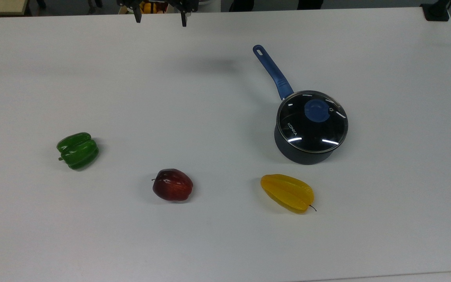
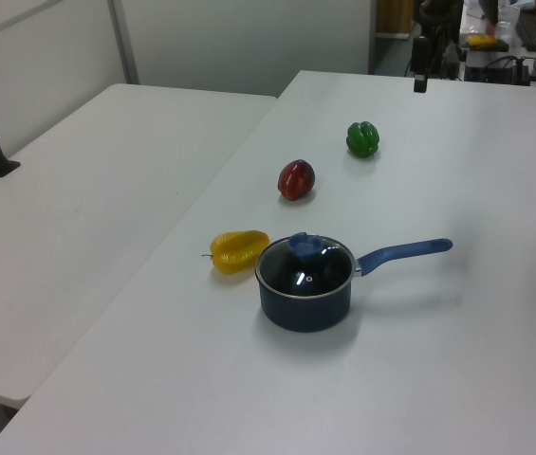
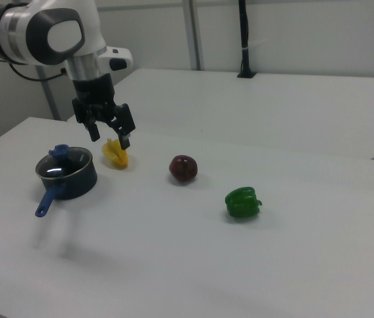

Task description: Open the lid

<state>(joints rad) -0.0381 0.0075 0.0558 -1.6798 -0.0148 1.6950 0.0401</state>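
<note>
Resting on the dark saucepan (image 1: 307,150) with its blue handle, the round clear glass lid (image 1: 312,121) is seated level on the white table (image 1: 210,243). The black two-finger gripper (image 3: 110,136) is held high, fingers spread wide, and should be centred over the blue knob (image 1: 316,109) before descending.

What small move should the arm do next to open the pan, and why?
Probably carry the open gripper across the table and above the blue knob of the round clear glass lid. The lid sits closed on the dark saucepan, and the gripper hangs apart from it, holding nothing.
</note>
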